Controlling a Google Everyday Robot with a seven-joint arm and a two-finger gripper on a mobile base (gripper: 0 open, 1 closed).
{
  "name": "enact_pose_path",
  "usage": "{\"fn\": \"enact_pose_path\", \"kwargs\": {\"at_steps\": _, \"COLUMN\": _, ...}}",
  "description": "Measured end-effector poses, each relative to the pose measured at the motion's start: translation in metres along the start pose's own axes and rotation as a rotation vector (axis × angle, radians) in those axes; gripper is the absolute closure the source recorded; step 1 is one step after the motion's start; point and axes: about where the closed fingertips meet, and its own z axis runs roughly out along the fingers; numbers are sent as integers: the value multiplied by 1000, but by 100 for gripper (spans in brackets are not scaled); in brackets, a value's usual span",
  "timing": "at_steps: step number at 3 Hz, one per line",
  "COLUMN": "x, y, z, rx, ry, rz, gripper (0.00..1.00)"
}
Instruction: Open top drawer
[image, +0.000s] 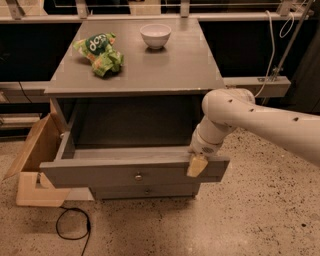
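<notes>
The top drawer (100, 172) is a wide grey wooden drawer, pulled far out of the grey cabinet, with a small round metal knob (138, 176) at the centre of its front panel. Its inside looks empty. My gripper (196, 165) hangs from the white arm at the right end of the drawer's front panel, with a tan fingertip (196, 166) lying over the panel's top edge. It is well to the right of the knob. A shallower grey drawer (147, 190) with a like knob sits shut below.
On the cabinet top (165, 70) lie a green snack bag (99, 53) and a white bowl (155, 35). An open cardboard box (35, 160) stands at the left of the cabinet. A black cable (72, 225) loops on the speckled floor.
</notes>
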Motion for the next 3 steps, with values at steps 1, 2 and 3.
{"fn": "enact_pose_path", "kwargs": {"at_steps": 1, "x": 0, "y": 0, "z": 0, "rx": 0, "ry": 0, "rz": 0, "gripper": 0}}
{"fn": "enact_pose_path", "kwargs": {"at_steps": 2, "x": 5, "y": -1, "z": -26, "rx": 42, "ry": -31, "rz": 7, "gripper": 0}}
{"fn": "enact_pose_path", "kwargs": {"at_steps": 3, "x": 11, "y": 8, "z": -98, "rx": 159, "ry": -43, "rz": 24, "gripper": 0}}
